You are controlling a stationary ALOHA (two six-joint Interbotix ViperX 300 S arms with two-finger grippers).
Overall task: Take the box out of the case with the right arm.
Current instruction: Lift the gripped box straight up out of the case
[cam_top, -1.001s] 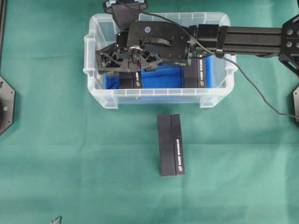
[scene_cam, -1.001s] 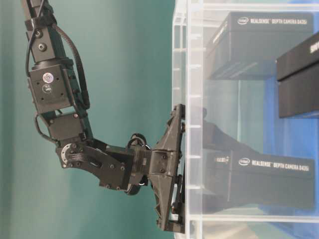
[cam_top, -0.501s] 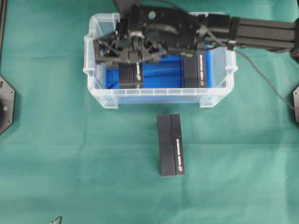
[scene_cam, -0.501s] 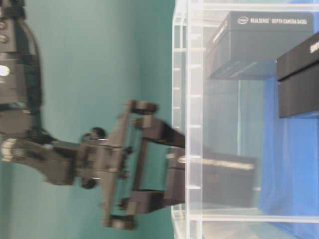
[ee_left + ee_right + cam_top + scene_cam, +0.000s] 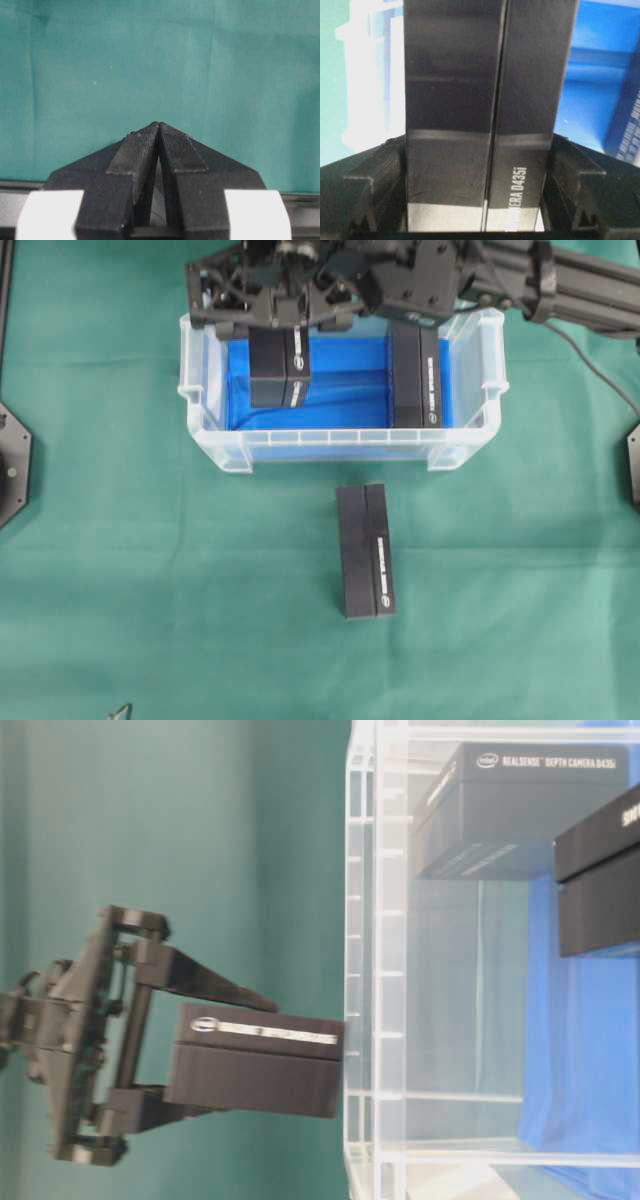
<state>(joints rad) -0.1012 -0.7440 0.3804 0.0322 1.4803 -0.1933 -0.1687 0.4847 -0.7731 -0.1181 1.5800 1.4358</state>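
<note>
since a second ago your right arm (image 5: 560, 285) has lifted: the right gripper (image 5: 280, 315), which was then down inside the case (image 5: 340, 445) around a box, is now above the rim, and the box (image 5: 278, 368) has come up with it. the other items have not shifted.

going left to right in the overhead view: at the far left edge you see a dark arm base (image 5: 12, 465) on the green surface (image 5: 150, 590). next comes the case, clear plastic with a blue floor lining. over its left half hangs the held box, a black carton with white lettering, its top end between the right gripper's jaws, which are clamped on its two sides. in the table-level view the same box (image 5: 258, 1060) is clear of the case wall (image 5: 375, 970), just outside the rim line, with the gripper (image 5: 150, 1040) gripping it from the left. the right wrist view shows the box (image 5: 490, 100) filling the gap between the two black fingers (image 5: 375, 185).

further right inside the case a second black box (image 5: 415, 375) lies on the blue lining. below the case, on the surface, a third black box (image 5: 365, 550) lies close to it.

your left gripper (image 5: 159, 132) shows only in its own wrist view: its jaws are closed tip to tip, holding nothing, over bare green cloth.
</note>
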